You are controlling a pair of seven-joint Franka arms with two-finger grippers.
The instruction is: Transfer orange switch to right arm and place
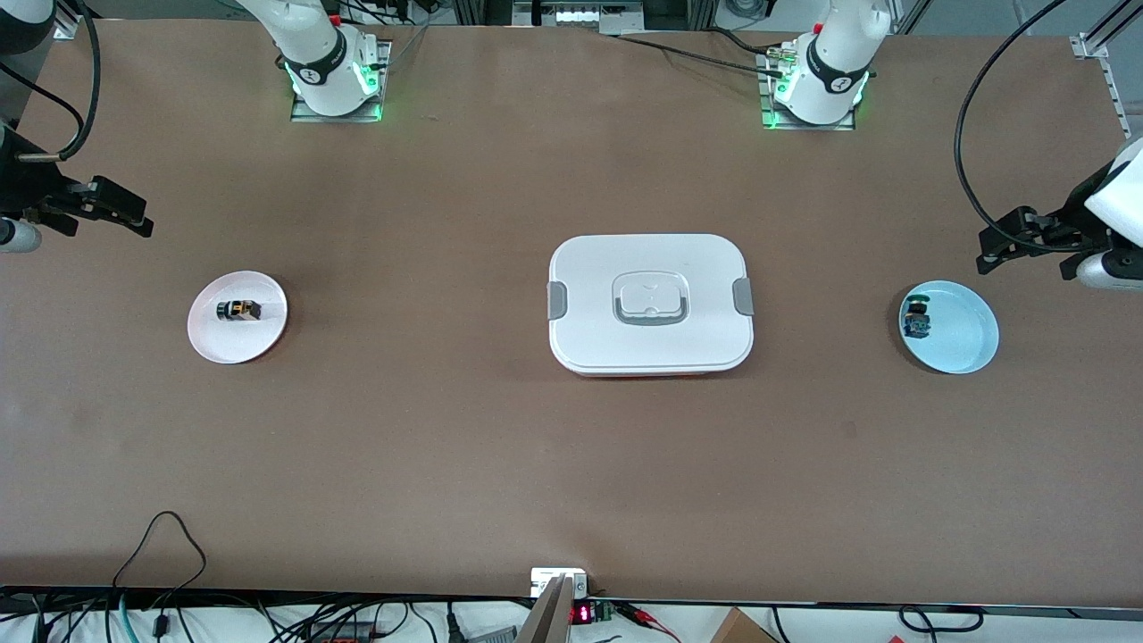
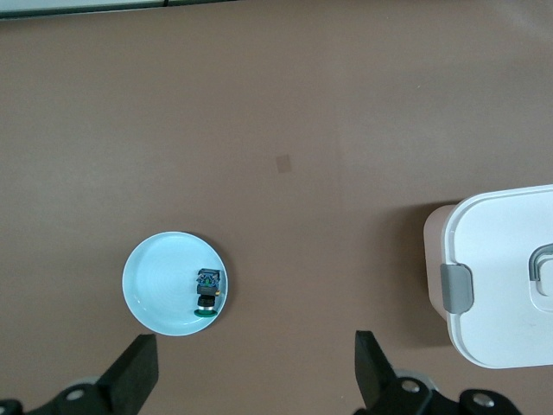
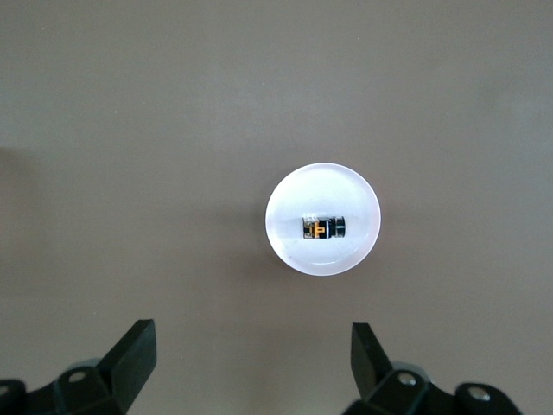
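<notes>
Untouched on its pink plate [image 1: 268, 335], the orange switch [image 1: 238, 309] lies below the right gripper [image 1: 107, 210], which hangs wide open like the left gripper [image 1: 1005, 246], so pickup, handover and placing all remain.

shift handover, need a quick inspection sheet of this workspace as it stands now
surface: brown table, flat, no spills seen
job's things: orange switch lies on its side on the white plate toward the right arm's end; not yet picked up
clutter: blue switch on the light blue plate toward the left arm's end; closed white box with grey latches mid-table
grippers: left gripper open, empty, up near the light blue plate; right gripper open, empty, up near the white plate
cables: black cable loop on the table edge nearest the front camera; cables trail from the bases
surroundings: small red display below the table edge
</notes>
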